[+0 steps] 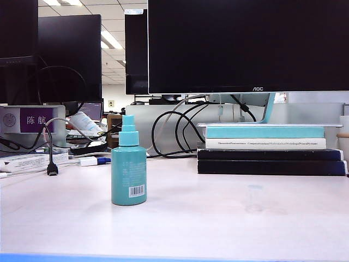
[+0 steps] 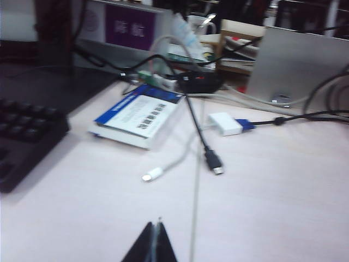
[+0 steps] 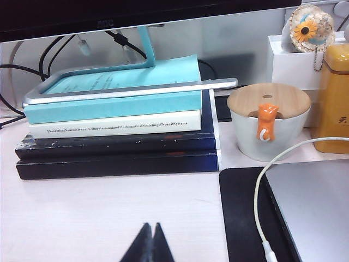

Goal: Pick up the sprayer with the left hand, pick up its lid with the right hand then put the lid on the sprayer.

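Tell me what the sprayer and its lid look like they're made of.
The sprayer: seemingly opaque teal plastic, smooth with a soft sheen, paler nozzle, white barcode label. The lid: probably clear colourless plastic, since the table shows through it and only faint edges are visible.

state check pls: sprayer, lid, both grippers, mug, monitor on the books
sprayer: upright on the table, uncapped, nozzle bare, not held
lid: standing on the table off to the sprayer's right, apart from it
left gripper: shut, empty, over bare table near loose cables
right gripper: shut, empty, facing the book stack
white mug: wooden cover on
monitor: screen dark, stand on the book stack
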